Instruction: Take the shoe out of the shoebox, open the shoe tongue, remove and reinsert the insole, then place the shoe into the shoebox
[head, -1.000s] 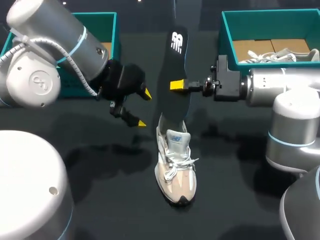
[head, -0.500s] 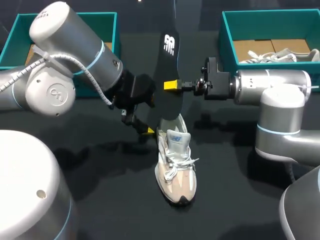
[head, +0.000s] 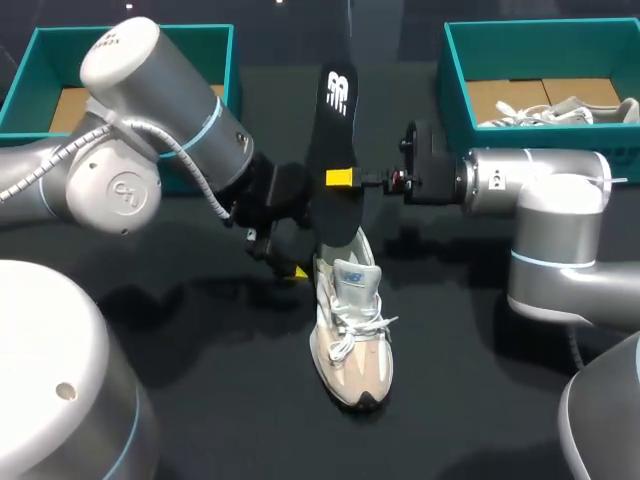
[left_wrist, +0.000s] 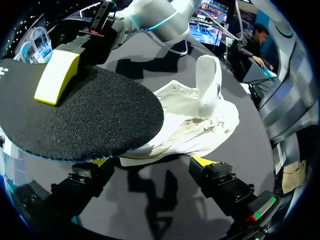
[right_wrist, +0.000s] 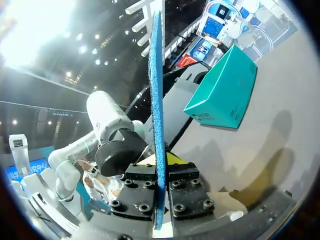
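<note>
A white and beige shoe (head: 352, 325) stands upright on the dark table, toe toward me. Over its heel my right gripper (head: 340, 178) is shut on the black insole (head: 335, 120), holding it nearly upright with its lower end at the shoe's opening. The right wrist view shows the insole's blue edge (right_wrist: 157, 90) pinched in the right gripper (right_wrist: 161, 172). My left gripper (head: 300, 262) is open just left of the heel, partly behind the insole. In the left wrist view the left gripper (left_wrist: 150, 162) straddles the shoe (left_wrist: 200, 120), with the insole (left_wrist: 85, 115) lying over one side.
A teal shoebox (head: 215, 45) stands at the back left, behind my left arm. Another teal box (head: 455, 70) at the back right holds a second white shoe (head: 560, 110). Bare table lies in front of the shoe.
My left arm has swung right and down, bringing its open gripper to the shoe's heel. The right gripper has shifted left with the insole.
</note>
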